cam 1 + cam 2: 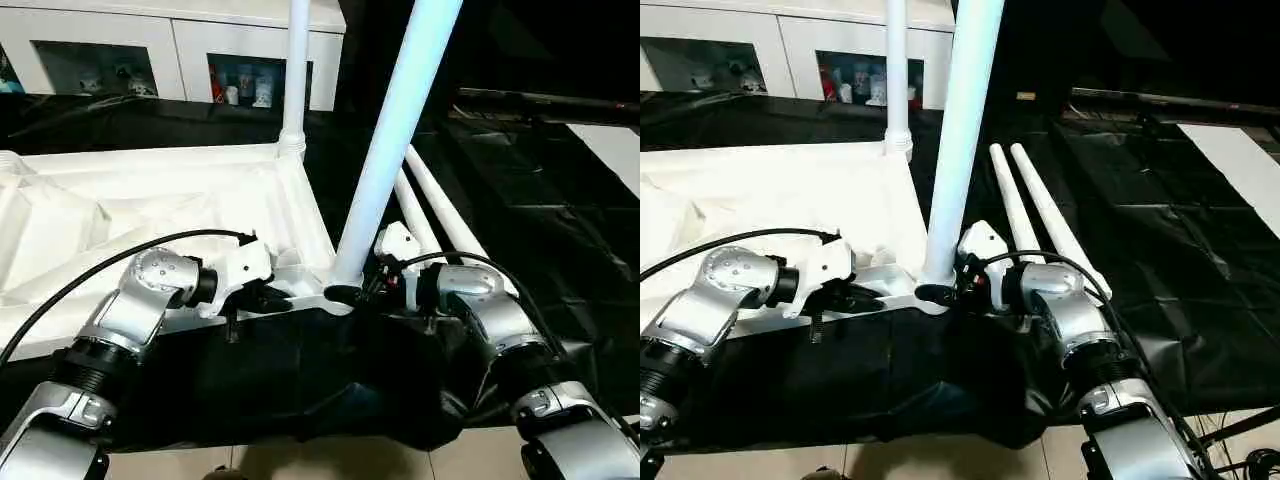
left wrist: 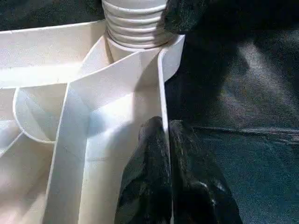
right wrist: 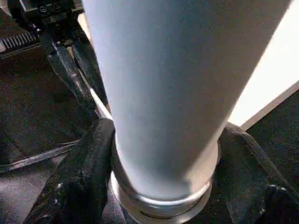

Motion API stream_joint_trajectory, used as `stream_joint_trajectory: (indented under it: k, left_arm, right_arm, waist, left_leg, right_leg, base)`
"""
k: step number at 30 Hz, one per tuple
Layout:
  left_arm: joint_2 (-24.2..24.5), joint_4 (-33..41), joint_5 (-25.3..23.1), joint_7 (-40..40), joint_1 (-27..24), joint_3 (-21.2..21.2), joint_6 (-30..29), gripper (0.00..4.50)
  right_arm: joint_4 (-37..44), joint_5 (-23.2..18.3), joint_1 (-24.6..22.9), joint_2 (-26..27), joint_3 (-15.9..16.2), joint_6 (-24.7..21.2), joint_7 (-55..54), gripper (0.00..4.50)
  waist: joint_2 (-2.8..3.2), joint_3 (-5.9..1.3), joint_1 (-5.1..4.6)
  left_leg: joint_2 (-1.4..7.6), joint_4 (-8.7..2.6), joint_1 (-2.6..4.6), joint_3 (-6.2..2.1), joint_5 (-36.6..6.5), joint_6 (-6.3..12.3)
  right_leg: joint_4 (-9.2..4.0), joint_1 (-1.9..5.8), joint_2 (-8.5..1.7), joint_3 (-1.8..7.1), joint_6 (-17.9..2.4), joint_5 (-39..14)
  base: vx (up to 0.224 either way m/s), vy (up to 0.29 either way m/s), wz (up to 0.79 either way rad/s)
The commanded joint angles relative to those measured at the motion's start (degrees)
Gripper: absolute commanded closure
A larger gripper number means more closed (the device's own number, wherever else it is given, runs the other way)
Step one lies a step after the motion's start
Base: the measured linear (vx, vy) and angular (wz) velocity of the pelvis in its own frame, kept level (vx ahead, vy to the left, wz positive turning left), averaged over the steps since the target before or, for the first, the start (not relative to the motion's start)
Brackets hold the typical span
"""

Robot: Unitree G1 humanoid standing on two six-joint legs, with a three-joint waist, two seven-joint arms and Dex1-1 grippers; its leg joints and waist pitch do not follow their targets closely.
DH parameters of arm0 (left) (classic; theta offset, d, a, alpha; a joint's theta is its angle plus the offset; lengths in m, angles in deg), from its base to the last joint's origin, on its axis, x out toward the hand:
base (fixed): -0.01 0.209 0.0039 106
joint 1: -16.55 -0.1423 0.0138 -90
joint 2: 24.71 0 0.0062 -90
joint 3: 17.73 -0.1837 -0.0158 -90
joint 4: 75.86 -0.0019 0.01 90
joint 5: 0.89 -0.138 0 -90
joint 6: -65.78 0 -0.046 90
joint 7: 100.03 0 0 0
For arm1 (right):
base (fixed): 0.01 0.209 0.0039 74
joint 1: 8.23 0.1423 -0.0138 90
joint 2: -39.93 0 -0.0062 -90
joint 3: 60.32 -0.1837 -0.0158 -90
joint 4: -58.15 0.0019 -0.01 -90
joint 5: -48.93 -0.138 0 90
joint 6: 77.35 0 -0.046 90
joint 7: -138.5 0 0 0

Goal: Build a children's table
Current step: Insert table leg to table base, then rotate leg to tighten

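The ribbed white plastic tabletop is lying upside down on the black-draped work table. Its thin rim is being pinched by the left gripper, while a smooth tapered leg, upright in the near corner socket, is being clasped at its base by the right gripper.

Right gripper around upright leg

Four legs — one tabletop.
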Motion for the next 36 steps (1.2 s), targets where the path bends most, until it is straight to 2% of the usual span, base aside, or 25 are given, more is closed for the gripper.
stream_joint_trajectory:
  k: [1, 3, 4, 6, 9, 10, 11, 12, 13, 14, 15, 16, 18, 19, 21, 23, 24, 27, 32, 34, 36]
  left_arm:
    - [-1.5, 1.9, 2.8, -1.8, 0.3, 0.1, 2.3, 4.50]
    - [-1.4, 1.6, 2.1, -1.0, 0.2, -0.1, 1.5, 4.50]
    - [-1.4, 0.6, 0.6, 0.5, 0.4, -0.6, 1.0, 4.50]
    - [-1.4, -0.3, -0.4, 1.4, 0.7, -1.0, 0.6, 4.50]
    - [-2.3, -2.6, -2.3, 4.4, 1.7, -1.4, -1.4, 4.50]
    - [-5.0, -6.2, -3.6, 10.1, 3.7, -0.8, -5.1, 4.50]
    - [-6.4, -7.6, -4.0, 12.3, 4.6, -0.6, -6.9, 4.50]
    - [-6.4, -7.6, -4.0, 12.3, 4.6, -0.6, -6.9, 4.50]
    - [-8.6, -9.7, -5.1, 16.1, 6.1, -0.8, -9.8, 4.50]
    - [-8.6, -9.7, -5.1, 16.1, 6.1, -0.8, -9.8, 4.50]
    - [-11.3, -12.1, -5.7, 20.3, 7.8, -0.5, -12.7, 4.50]
    - [-12.0, -12.8, -5.8, 21.3, 8.4, -0.4, -13.3, 4.50]
    - [-13.4, -14.1, -6.0, 23.6, 9.3, -0.1, -14.5, 4.50]
    - [-16.1, -16.3, -6.3, 27.2, 10.9, 0.2, -16.0, 4.50]
    - [-17.1, -17.2, -6.4, 28.6, 11.4, 0.3, -16.2, 4.50]
    - [-17.9, -18.2, -6.7, 29.5, 12.0, 0.4, -16.0, 4.50]
    - [-18.2, -18.7, -7.0, 29.5, 12.2, 0.2, -15.6, 4.50]
    - [-17.9, -19.0, -7.7, 28.9, 12.3, -0.5, -14.9, 4.50]
    - [-16.2, -18.4, -8.0, 27.6, 11.9, -1.1, -13.1, 4.50]
    - [-15.6, -18.2, -7.8, 27.2, 11.9, -1.0, -13.0, 4.50]
    - [-14.4, -17.6, -7.9, 26.4, 11.4, -1.1, -12.9, 4.50]
  right_arm:
    - [-2.3, 1.0, -0.2, 0.8, 0.8, -1.3, -1.2, 1.78]
    - [-3.4, 0.9, -0.2, 1.5, 0.0, -1.9, -3.4, 1.78]
    - [-4.9, 0.4, -0.1, 2.8, -1.6, -3.1, -7.1, 1.78]
    - [-5.9, 0.2, 0.2, 3.7, -2.4, -3.6, -9.5, 1.78]
    - [-8.3, 0.5, 0.9, 5.7, -4.0, -4.0, -16.1, 1.78]
    - [-11.7, 0.8, 2.3, 8.7, -6.3, -4.9, -26.5, 1.78]
    - [-13.4, 1.0, 3.1, 9.9, -7.1, -5.1, -31.1, 1.78]
    - [-13.4, 1.0, 3.1, 9.9, -7.1, -5.1, -31.1, 1.78]
    - [-16.0, 1.2, 4.4, 11.7, -8.1, -5.4, -37.4, 1.78]
    - [-16.0, 1.2, 4.4, 11.7, -8.1, -5.4, -37.4, 1.78]
    - [-18.4, 1.8, 5.8, 13.4, -8.5, -5.8, -43.1, 1.78]
    - [-19.0, 1.9, 6.2, 13.7, -8.6, -5.9, -44.5, 1.78]
    - [-20.2, 1.5, 6.9, 14.6, -9.3, -6.0, -46.7, 1.78]
    - [-22.5, 0.5, 8.2, 16.2, -10.7, -6.1, -50.8, 1.78]
    - [-23.3, 0.0, 8.7, 16.8, -11.3, -6.2, -52.4, 1.78]
    - [-24.5, -0.7, 9.4, 17.4, -12.3, -6.1, -53.8, 1.78]
    - [-25.2, -0.7, 9.8, 17.8, -12.7, -5.5, -53.9, 1.78]
    - [-26.6, -0.5, 11.0, 18.8, -13.2, -3.6, -53.6, 1.78]
    - [-25.8, -2.4, 11.5, 19.6, -13.8, -0.8, -45.0, 1.78]
    - [-25.2, -1.4, 11.8, 19.2, -12.9, 1.6, -43.0, 1.22]
    - [-23.8, 0.4, 11.6, 18.3, -11.1, 3.6, -40.9, 0.99]
  waist:
    - [0.49, -3.54, -0.06]
    - [0.54, -3.47, -0.08]
    - [0.57, -3.42, -0.19]
    - [0.58, -3.17, -0.40]
    - [0.83, -2.76, -0.79]
    - [1.05, -2.30, -1.10]
    - [1.14, -2.25, -1.13]
    - [1.13, -2.23, -1.29]
    - [1.06, -2.38, -1.30]
    - [1.09, -2.38, -1.51]
    - [1.09, -2.39, -1.61]
    - [1.17, -2.44, -1.54]
    - [0.97, -2.41, -1.50]
    - [0.94, -2.55, -1.41]
    - [0.98, -2.58, -1.16]
    - [0.94, -2.69, -0.96]
    - [0.80, -2.77, -0.90]
    - [0.83, -2.90, -0.74]
    - [0.79, -2.82, -0.78]
    - [0.79, -2.82, -0.74]
    - [0.83, -2.89, -0.72]
  left_leg:
    - [1.87, -3.13, 0.72, -0.12, -3.7, 4.24]
    - [1.89, -3.21, 0.69, -0.16, -4.5, 3.83]
    - [1.91, -3.29, 0.65, -0.21, -5.1, 3.34]
    - [1.93, -3.52, 0.61, -0.34, -7.1, 2.13]
    - [1.94, -3.95, 0.97, -0.40, -11.0, 0.05]
    - [1.96, -4.30, 1.37, -0.45, -15.2, -1.79]
    - [1.90, -4.38, 1.63, -0.60, -16.6, -2.40]
    - [1.92, -4.45, 1.91, -0.88, -18.8, -3.40]
    - [1.94, -4.47, 1.78, -1.04, -18.9, -3.44]
    - [1.92, -4.53, 1.57, -0.96, -18.3, -3.48]
    - [2.05, -4.46, 1.84, -0.87, -18.7, -3.55]
    - [1.84, -4.35, 1.97, -0.86, -19.3, -3.51]
    - [1.73, -4.34, 1.70, -0.80, -19.1, -2.85]
    - [1.76, -4.32, 1.73, -0.86, -19.0, -2.77]
    - [1.75, -4.22, 2.11, -0.67, -18.9, -2.55]
    - [1.75, -4.33, 1.61, -0.76, -17.8, -2.10]
    - [1.75, -4.36, 1.31, -0.77, -16.4, -1.89]
    - [1.71, -4.29, 1.19, -0.66, -14.8, -1.44]
    - [1.81, -4.42, 1.14, -0.68, -15.9, -0.92]
    - [1.85, -4.43, 1.06, -0.65, -14.6, -0.83]
    - [1.86, -4.43, 0.99, -0.66, -14.4, -0.71]
  right_leg:
    - [-3.22, 3.53, -3.93, 3.23, -14.5, 6.0]
    - [-3.31, 3.48, -4.01, 3.27, -14.3, 4.6]
    - [-3.36, 3.48, -4.00, 3.29, -14.1, 3.5]
    - [-3.70, 3.40, -4.08, 3.31, -13.2, 0.1]
    - [-4.42, 2.97, -4.10, 3.41, -12.0, -7.0]
    - [-5.10, 2.48, -4.14, 3.59, -10.7, -13.9]
    - [-5.31, 2.29, -4.20, 3.59, -10.3, -16.4]
    - [-5.65, 2.14, -4.36, 3.54, -9.5, -20.3]
    - [-5.72, 2.35, -4.49, 3.50, -9.1, -20.8]
    - [-5.71, 2.25, -4.40, 3.63, -8.9, -19.6]
    - [-5.72, 1.99, -4.27, 3.68, -9.1, -18.4]
    - [-5.75, 1.87, -4.21, 3.66, -9.2, -18.4]
    - [-5.77, 1.97, -4.11, 3.68, -8.9, -17.4]
    - [-5.70, 2.02, -4.19, 3.65, -8.7, -17.2]
    - [-5.82, 1.69, -4.11, 3.74, -8.7, -16.1]
    - [-5.64, 2.14, -4.18, 3.72, -8.4, -14.6]
    - [-5.43, 2.37, -4.15, 3.68, -8.2, -13.0]
    - [-5.20, 2.48, -4.14, 3.69, -8.5, -10.1]
    - [-5.44, 2.59, -4.24, 3.66, -8.7, -11.5]
    - [-5.30, 2.64, -4.25, 3.65, -9.1, -10.5]
    - [-5.28, 2.79, -4.31, 3.62, -9.3, -10.3]
  base:
    - [0.000, 0.000, 0.00]
    - [0.000, 0.000, 0.00]
    - [0.000, 0.000, 0.00]
    - [0.000, 0.000, 0.00]
    - [0.000, 0.000, 0.00]
    - [0.000, 0.000, 0.00]
    - [0.000, 0.000, 0.00]
    - [0.000, 0.000, 0.00]
    - [0.000, 0.000, 0.00]
    - [0.000, 0.000, 0.00]
    - [0.000, 0.000, 0.00]
    - [0.000, 0.000, 0.00]
    - [0.000, 0.000, 0.00]
    - [0.000, 0.000, 0.00]
    - [0.000, 0.000, 0.00]
    - [0.000, 0.000, 0.00]
    - [0.000, 0.000, 0.00]
    - [0.000, 0.000, 0.00]
    - [0.000, 0.000, 0.00]
    - [0.000, 0.000, 0.00]
    - [0.000, 0.000, 0.00]
